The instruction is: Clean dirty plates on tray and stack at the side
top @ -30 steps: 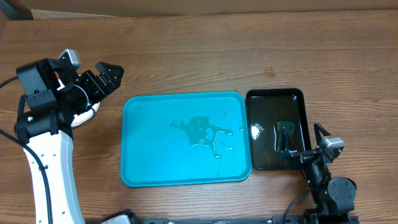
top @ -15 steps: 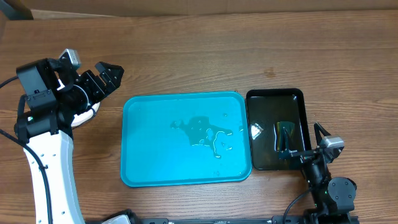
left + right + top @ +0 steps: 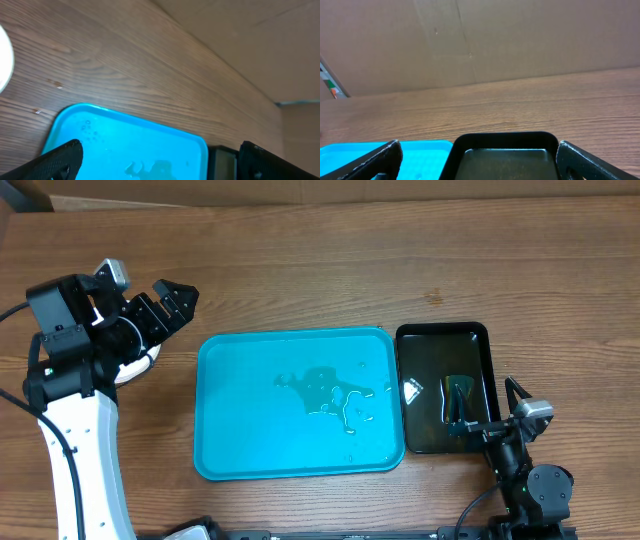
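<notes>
The turquoise tray (image 3: 240, 440) lies in the middle of the table with no plate on it, only a wet patch near its centre; it also shows in the left wrist view (image 3: 100, 130) and the right wrist view (image 3: 350, 150). A white plate (image 3: 135, 367) lies left of the tray, mostly hidden under my left arm; its edge shows in the left wrist view (image 3: 5, 57). My left gripper (image 3: 165, 305) is open and empty above the table, up and left of the tray. My right gripper (image 3: 500, 415) is open and empty at the black tray's near right side.
A smaller glossy black tray (image 3: 470, 338) holding a dark sponge (image 3: 458, 398) sits against the turquoise tray's right side; it also shows in the right wrist view (image 3: 502, 145). A cardboard wall stands along the far table edge.
</notes>
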Robot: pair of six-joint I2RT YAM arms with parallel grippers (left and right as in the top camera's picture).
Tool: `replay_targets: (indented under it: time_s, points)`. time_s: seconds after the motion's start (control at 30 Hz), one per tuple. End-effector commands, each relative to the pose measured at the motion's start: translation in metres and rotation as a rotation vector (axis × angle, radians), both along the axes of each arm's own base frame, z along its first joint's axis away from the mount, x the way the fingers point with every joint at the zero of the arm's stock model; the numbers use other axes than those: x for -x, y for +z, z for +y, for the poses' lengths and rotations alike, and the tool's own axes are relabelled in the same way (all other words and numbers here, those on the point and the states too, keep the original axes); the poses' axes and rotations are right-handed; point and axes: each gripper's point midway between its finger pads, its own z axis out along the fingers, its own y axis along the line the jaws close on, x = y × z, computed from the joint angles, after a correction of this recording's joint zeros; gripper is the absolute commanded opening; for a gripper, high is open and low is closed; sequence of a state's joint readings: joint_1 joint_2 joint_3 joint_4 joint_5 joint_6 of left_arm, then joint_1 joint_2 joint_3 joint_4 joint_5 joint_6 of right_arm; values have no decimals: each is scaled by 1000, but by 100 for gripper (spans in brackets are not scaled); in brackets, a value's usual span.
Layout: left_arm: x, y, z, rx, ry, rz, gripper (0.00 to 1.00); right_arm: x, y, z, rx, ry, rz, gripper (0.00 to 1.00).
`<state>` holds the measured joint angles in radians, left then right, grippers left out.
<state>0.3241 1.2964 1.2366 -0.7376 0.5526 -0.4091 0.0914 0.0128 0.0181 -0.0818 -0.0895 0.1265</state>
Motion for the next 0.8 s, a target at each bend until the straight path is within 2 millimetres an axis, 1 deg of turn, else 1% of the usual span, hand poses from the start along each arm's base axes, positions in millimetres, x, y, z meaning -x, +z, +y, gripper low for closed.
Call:
replay_targets:
  time_s: [0.0,0.03,0.07,0.2,0.27,0.33,0.4,0.47,0.53,0.57,0.63,0.67,0.77]
  points:
    - [16,34,-10,-138,10,-103,100,-1,-2,-4,-4,-18,-4,100]
    - [21,43,-15,-174,15,-131,100,-1,-2,-4,-4,-18,-4,100]
    - [31,60,-26,-216,8,-183,100,-1,-2,-4,-4,-18,-4,100]
    - [66,103,-61,-238,-68,-342,100,-1,-2,-4,-4,-18,-4,100]
    - [88,123,-73,-236,-97,-423,100,-1,-2,-4,-4,-18,-4,100]
    - [111,137,-76,-242,-105,-495,100,-1,-2,-4,-4,-18,-4,100]
    - [132,142,-75,-246,-94,-538,100,-1,-2,-4,-4,-18,-3,100]
    - [152,142,-75,-249,-88,-581,100,-1,-1,-4,-4,-18,-4,100]
    - [168,136,-74,-253,-82,-609,100,-1,-2,-4,-4,-18,-4,100]
    - [175,131,-69,-273,-57,-621,100,-1,-2,-4,-4,-18,-4,100]
    - [184,119,-61,-295,-9,-632,100,-1,-2,-4,-4,-18,-3,100]
    - [190,108,-53,-313,37,-656,100,-1,-2,-4,-4,-18,-4,100]
    - [191,101,-49,-323,78,-745,100,-1,-2,-4,-4,-18,-4,100]
